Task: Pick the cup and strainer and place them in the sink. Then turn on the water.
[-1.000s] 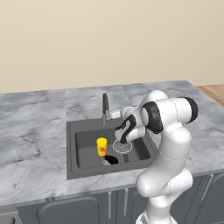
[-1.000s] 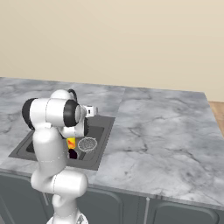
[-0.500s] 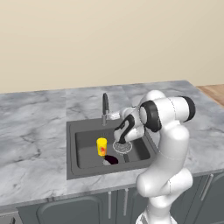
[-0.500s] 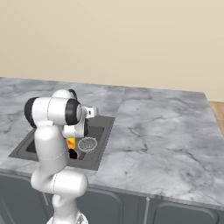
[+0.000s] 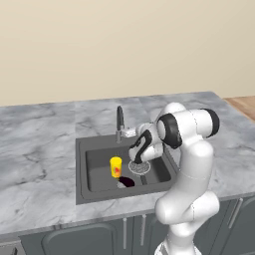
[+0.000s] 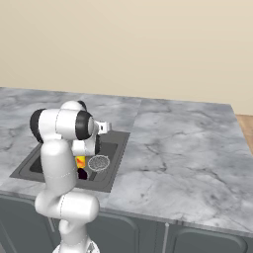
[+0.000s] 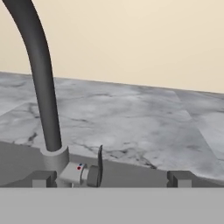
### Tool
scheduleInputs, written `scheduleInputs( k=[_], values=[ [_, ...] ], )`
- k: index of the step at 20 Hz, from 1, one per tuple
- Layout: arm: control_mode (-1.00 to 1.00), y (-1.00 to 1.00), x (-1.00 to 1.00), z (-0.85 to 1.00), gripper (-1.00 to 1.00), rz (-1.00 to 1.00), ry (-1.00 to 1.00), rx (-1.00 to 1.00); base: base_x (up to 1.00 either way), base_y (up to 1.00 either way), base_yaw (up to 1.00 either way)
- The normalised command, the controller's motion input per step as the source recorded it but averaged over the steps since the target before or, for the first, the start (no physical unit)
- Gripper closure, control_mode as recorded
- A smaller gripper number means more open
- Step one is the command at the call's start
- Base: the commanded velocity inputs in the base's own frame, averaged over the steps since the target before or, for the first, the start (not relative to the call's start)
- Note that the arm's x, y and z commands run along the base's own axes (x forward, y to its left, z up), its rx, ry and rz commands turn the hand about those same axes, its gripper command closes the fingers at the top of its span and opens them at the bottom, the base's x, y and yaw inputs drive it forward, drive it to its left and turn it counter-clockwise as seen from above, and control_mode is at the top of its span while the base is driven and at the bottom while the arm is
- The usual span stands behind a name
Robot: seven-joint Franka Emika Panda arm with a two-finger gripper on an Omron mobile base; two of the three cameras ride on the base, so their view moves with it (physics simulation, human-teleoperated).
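Glossy yellow cup (image 5: 115,166) and round fine-mesh strainer (image 5: 139,167) in matte dark square sink (image 5: 81,169). Veined marble bench (image 5: 35,149). Claw (image 7: 109,178) released, straddling silver tap lever (image 7: 99,166); dark arched spout (image 7: 41,78).

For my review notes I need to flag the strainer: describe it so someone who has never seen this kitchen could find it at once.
Start at the dark square sink sunk into the marble countertop, below the arched tap. Inside the basin, right of the yellow cup, lies the strainer. It is the only round, pale grey mesh disc there, unlike the solid bright cup beside it.
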Motion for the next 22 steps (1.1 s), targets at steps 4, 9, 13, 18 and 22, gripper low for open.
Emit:
scheduleInputs(
  k=[4, 9, 13, 18, 22],
  values=[
    [-1.0, 0.0, 0.0, -0.31, -1.0, 0.0, -0.09, 0.0, 0.0, 0.0, 0.0],
    [-1.0, 0.0, 0.0, -0.29, -1.0, 0.0, -0.1, 0.0, 0.0, 0.0, 0.0],
    [-1.0, 0.0, 0.0, -0.27, -1.0, 0.0, -0.1, 0.0, 0.0, 0.0, 0.0],
    [-1.0, 0.0, 0.0, -0.23, -1.0, 0.0, -0.09, 0.0, 0.0, 0.0, 0.0],
    [-1.0, 0.0, 0.0, -0.22, -1.0, 0.0, -0.08, 0.0, 0.0, 0.0, 0.0]
  ],
)
